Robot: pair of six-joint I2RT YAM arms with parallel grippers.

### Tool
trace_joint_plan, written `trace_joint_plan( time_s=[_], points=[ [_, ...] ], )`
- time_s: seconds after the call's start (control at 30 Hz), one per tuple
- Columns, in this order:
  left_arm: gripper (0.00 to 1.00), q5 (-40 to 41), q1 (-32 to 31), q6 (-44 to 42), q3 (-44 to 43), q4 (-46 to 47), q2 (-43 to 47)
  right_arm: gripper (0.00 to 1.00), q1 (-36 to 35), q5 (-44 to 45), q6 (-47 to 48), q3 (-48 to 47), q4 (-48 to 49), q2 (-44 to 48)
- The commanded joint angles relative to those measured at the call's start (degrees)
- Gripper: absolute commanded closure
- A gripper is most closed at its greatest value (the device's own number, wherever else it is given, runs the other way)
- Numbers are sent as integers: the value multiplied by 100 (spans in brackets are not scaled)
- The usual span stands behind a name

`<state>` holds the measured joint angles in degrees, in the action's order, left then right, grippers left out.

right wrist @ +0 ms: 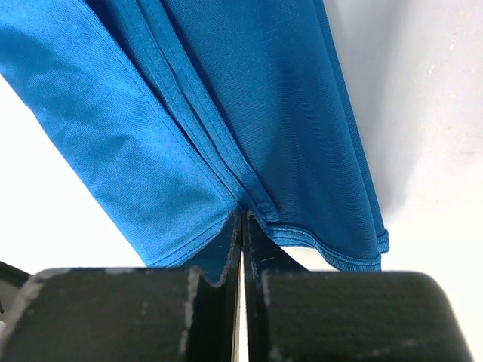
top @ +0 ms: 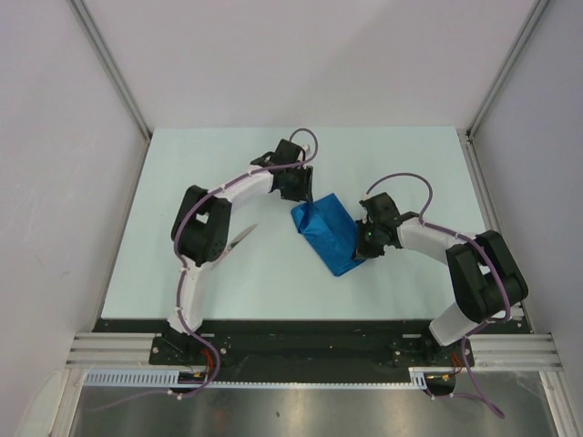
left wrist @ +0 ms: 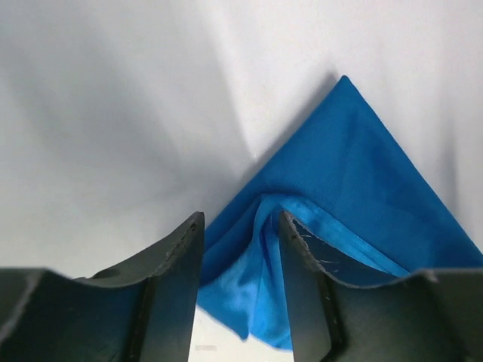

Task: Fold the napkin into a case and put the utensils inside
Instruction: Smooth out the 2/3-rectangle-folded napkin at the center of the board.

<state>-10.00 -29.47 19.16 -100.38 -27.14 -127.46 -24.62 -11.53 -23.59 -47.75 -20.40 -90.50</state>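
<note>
Napkin (top: 328, 235) part-folded at middle of table (top: 209, 164), btwn both arms. Right gripper (right wrist: 241, 225) pinched tight on its hem, prob. to anchor the fold. Left gripper (left wrist: 240, 253) fingers apart, loose fold btwn them, unclamped. Utensil (top: 242, 238) lies off to the left.

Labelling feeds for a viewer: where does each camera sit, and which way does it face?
Top external: above and behind the robot, looking down on the table; left arm and right arm show.
Left wrist: looks past the open left gripper at the napkin.
Right wrist: looks past the right gripper, shut on the napkin's hem.
Shared: all three show the napkin.
</note>
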Motion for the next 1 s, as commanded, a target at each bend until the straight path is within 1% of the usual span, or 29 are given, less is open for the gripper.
trace_joint_plan(
  time_s=[0.0,0.07,0.13,0.17,0.23,0.27,0.33,0.37,0.4,0.43,0.67,0.73,0.97],
  points=[
    [49,226,91,456,430,436,1090,100,19,-51,118,-24,72,-82],
    [46,253,135,597,887,621,1442,100,36,-34,118,-24,63,-99],
    [46,218,187,756,1351,954,1662,100,36,-51,145,-24,54,-117],
    [45,226,214,800,1493,1043,1872,100,45,-60,136,-24,54,-108],
    [46,165,249,879,1793,1263,2023,100,45,-95,145,-15,45,-100],
    [56,113,267,914,1846,1298,2058,100,54,-104,145,-15,45,-91],
    [70,-168,293,1037,1890,1333,2006,100,45,-95,153,-15,45,-91],
    [82,-299,293,1072,1890,1316,1953,100,45,-86,162,-15,45,-99],
    [86,-379,293,1133,1890,1325,1840,100,54,-104,153,-24,54,-108],
    [93,-484,293,1169,1899,1351,1786,100,54,-113,153,-15,54,-126],
    [96,-625,319,1274,1724,1369,1285,100,71,-148,145,-7,45,-73],
    [96,-722,311,1353,1741,1561,1171,100,63,-139,145,-15,45,-56],
    [96,-855,328,1406,1557,1632,837,100,71,-174,127,-42,10,-73]
  ],
)
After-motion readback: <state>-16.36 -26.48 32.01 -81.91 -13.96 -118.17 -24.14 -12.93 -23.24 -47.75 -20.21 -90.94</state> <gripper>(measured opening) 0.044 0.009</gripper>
